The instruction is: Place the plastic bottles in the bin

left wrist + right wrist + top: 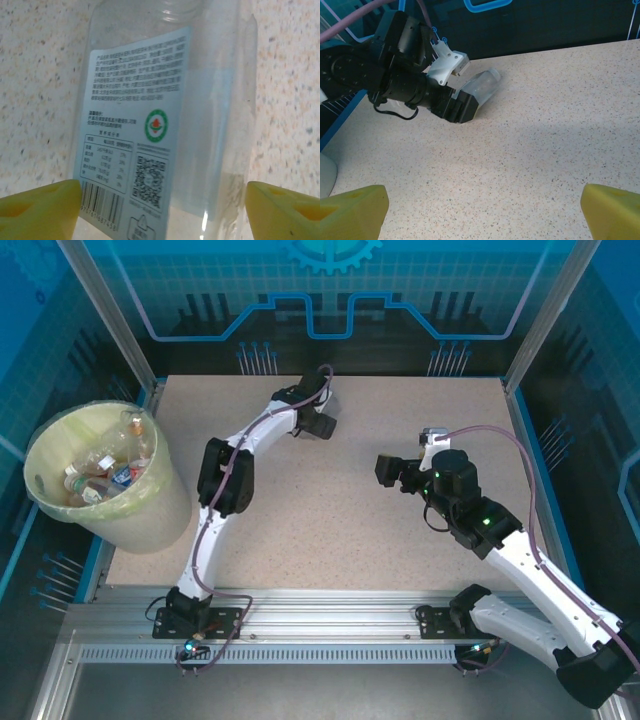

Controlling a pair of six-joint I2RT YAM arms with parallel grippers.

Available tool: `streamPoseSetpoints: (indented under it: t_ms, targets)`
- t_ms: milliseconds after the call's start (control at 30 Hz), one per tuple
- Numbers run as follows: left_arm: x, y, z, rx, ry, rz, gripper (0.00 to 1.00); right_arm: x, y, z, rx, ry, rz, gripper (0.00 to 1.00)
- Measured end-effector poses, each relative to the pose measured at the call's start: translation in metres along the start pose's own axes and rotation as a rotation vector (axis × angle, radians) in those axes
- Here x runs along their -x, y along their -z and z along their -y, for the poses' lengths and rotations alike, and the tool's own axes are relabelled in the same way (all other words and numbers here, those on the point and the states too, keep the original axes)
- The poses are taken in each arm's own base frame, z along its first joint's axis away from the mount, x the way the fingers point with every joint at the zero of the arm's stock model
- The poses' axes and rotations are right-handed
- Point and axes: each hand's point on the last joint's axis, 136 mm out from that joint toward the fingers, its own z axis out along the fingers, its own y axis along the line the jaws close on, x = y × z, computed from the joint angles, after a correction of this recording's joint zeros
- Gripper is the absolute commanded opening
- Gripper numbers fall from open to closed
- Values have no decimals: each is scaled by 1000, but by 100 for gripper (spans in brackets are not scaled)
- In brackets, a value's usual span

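A clear plastic bottle (150, 100) with a pale blue printed label lies on the speckled table between the yellow fingers (40, 207) of my left gripper (162, 210). Both pads touch its sides, so the gripper is shut on it. In the right wrist view the same bottle (484, 84) pokes out past the left gripper (462, 107), low on the table. From above, the left gripper (318, 425) is at the far middle of the table. My right gripper (385, 470) hovers open and empty to the right of it. The bin (150, 510) at the left holds several bottles (100, 478).
The pale speckled tabletop (330, 530) stretches between the two arms. Metal frame posts and blue panels close in the back and sides. The bin stands off the table's left edge. Below the right gripper (485, 210) there is bare table.
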Motion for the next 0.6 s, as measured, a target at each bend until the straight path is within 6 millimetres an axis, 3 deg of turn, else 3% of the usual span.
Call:
streamPoseSetpoints:
  t_ms: [267, 467, 600]
  targets:
    - [-51, 34, 8, 51, -13, -56, 74, -2, -1, 0, 2, -14, -4, 100]
    - [-102, 67, 17, 65, 7, -100, 74, -1, -1, -1, 9, -22, 1, 100]
    - [-134, 93, 24, 61, 28, -115, 66, -1, -4, -2, 11, -23, 0, 100]
